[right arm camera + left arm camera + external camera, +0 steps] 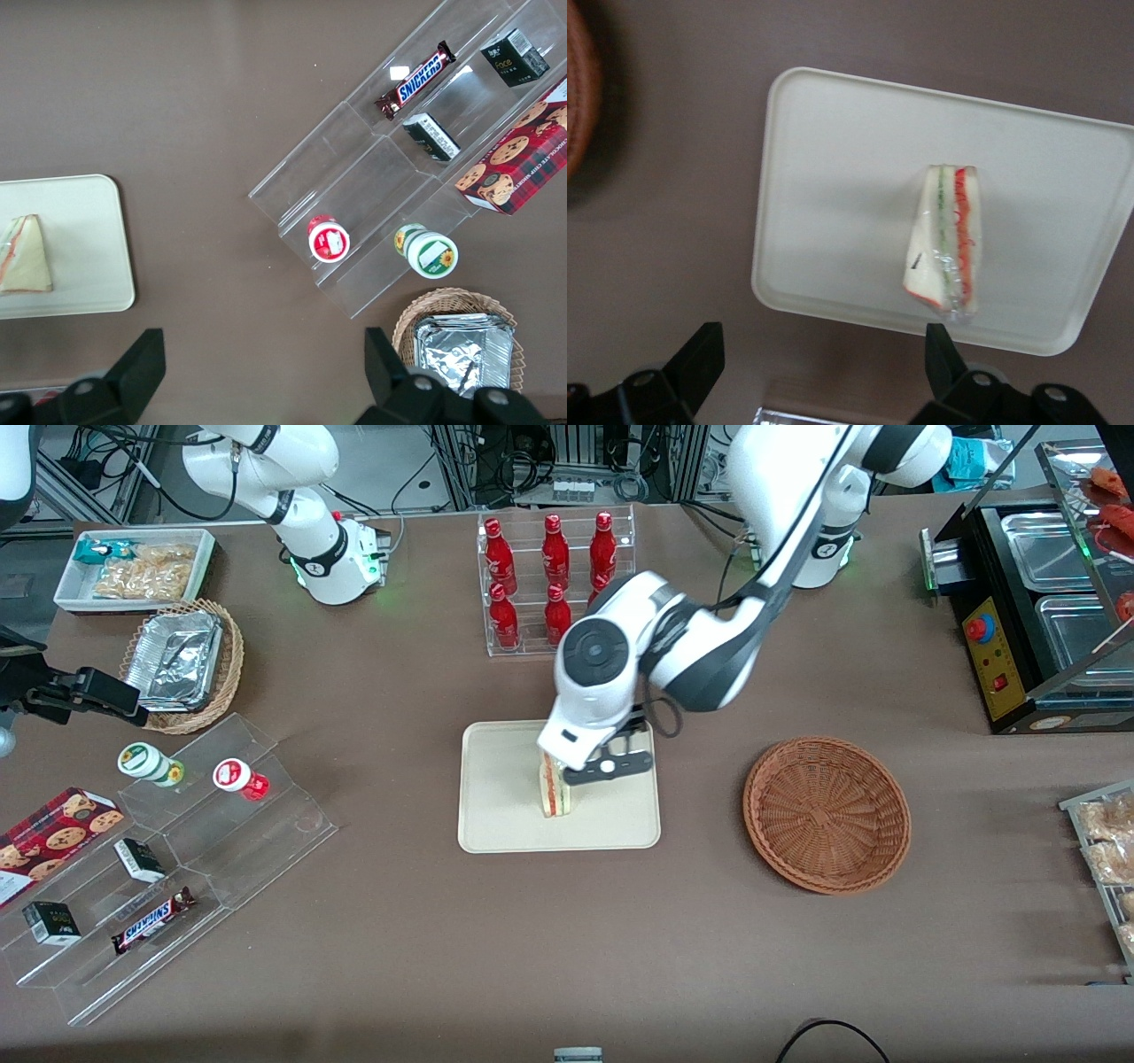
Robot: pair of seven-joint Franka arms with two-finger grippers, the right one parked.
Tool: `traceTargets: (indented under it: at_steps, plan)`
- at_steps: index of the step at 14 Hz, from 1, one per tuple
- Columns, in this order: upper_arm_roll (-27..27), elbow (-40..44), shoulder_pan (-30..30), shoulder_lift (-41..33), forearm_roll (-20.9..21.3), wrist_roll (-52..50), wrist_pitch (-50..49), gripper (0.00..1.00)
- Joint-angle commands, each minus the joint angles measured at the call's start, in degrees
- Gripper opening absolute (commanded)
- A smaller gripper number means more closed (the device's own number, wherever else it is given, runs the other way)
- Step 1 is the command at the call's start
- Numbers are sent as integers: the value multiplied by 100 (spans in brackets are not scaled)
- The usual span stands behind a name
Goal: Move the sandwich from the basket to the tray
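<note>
The brown counter (443,939) carries the emptied reddish wicker basket (827,813) toward the working arm's end, and beside it the cream tray (496,815), where the plastic-wrapped sandwich (555,788) now stands on its own.

Judging by this, the placing is done and the step in hand is the retreat. It goes best as a straight lift, so neither of the 2 fingers clips the wedge and topples it.

The tool (607,764) hangs high above the counter, spread wide and holding nothing. In the wrist view the sandwich (948,239) sits clear below the fingertips (700,350), untouched.
</note>
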Motion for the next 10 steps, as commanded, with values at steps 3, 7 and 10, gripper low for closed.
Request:
traceTargets:
  at_steps: [3,7,10]
  plan:
    - [-19,-1198,922,-981,75,617,-108,100]
    - [-19,-2104,1661,-1798,57,1646,-108,100]
    - [-19,-2675,2153,-2396,48,2436,-134,100]
